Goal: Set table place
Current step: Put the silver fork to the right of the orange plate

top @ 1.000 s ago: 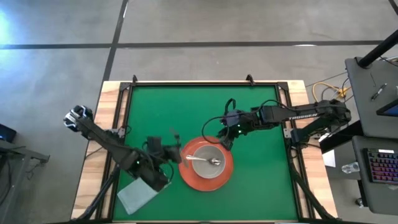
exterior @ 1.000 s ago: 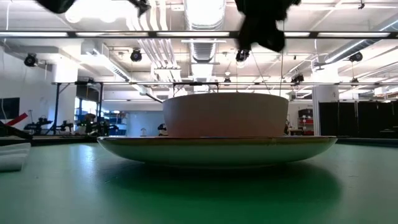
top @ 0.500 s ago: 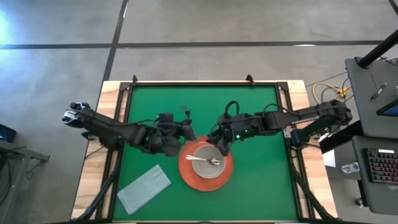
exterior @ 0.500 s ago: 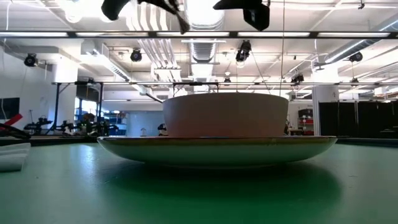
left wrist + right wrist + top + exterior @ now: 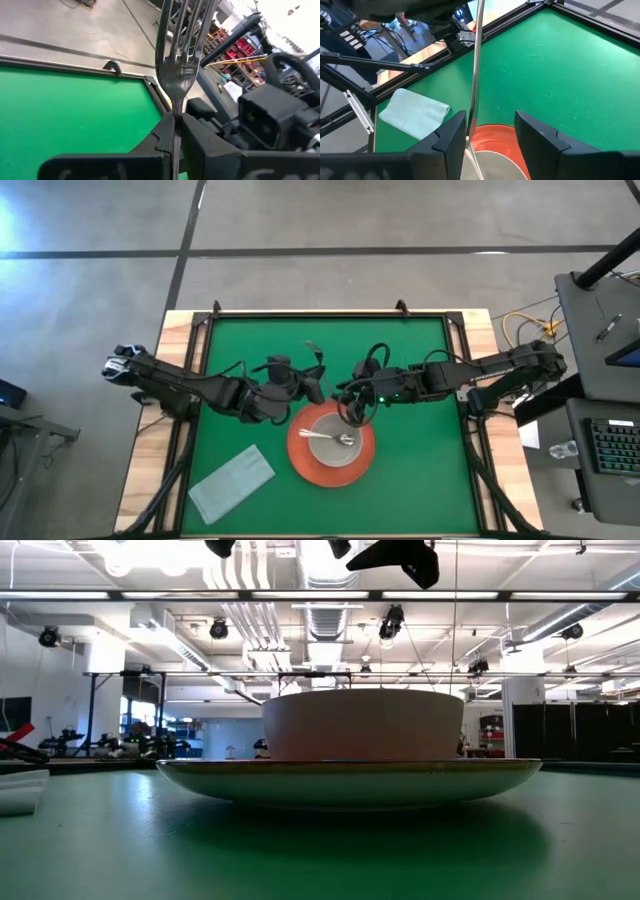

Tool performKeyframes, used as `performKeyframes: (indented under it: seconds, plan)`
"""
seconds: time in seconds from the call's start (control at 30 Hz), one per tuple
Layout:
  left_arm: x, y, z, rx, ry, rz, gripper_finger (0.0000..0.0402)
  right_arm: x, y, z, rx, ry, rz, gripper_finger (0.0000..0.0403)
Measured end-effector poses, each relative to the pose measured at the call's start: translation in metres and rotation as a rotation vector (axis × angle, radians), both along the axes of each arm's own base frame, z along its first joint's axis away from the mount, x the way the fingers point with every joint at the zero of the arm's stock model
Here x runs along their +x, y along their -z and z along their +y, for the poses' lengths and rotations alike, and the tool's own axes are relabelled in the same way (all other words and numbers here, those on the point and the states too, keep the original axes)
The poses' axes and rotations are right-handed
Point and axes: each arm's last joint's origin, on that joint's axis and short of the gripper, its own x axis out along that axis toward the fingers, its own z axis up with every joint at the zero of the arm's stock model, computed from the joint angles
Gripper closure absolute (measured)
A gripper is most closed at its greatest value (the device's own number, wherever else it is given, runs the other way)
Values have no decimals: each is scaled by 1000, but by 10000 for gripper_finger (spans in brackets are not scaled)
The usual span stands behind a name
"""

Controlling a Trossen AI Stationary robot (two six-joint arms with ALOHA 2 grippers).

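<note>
On the green counter (image 5: 400, 470), a pale folded cloth (image 5: 231, 481) lies at the near left. Beside it, the orange-red plate (image 5: 304, 461) carries the grey bowl (image 5: 322, 453) with the spoon (image 5: 335, 440) inside. Behind them, the left tool (image 5: 312, 383) is clamped on an upright fork (image 5: 179, 60), just off the plate's far rim; the right tool (image 5: 346, 402) hovers spread open.

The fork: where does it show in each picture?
High view: fork sticks up from the left pincer, beyond the plate.
Low view: not in it.
Left wrist view: fork clamped upright, centre.
Right wrist view: thin handle crossing the middle.
Shared landmark: the green counter.
</note>
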Motion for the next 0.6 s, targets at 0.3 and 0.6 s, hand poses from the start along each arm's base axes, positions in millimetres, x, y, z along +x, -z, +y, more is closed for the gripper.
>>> performKeyframes:
  seconds: [0.3,0.6]
  plan:
    - [2,-5,0,7,7,-41,401,0,1,0,-3,0,10,244]
    - [4,-3,-1,3,26,-33,401,-2,5,-1,-10,1,43,339]
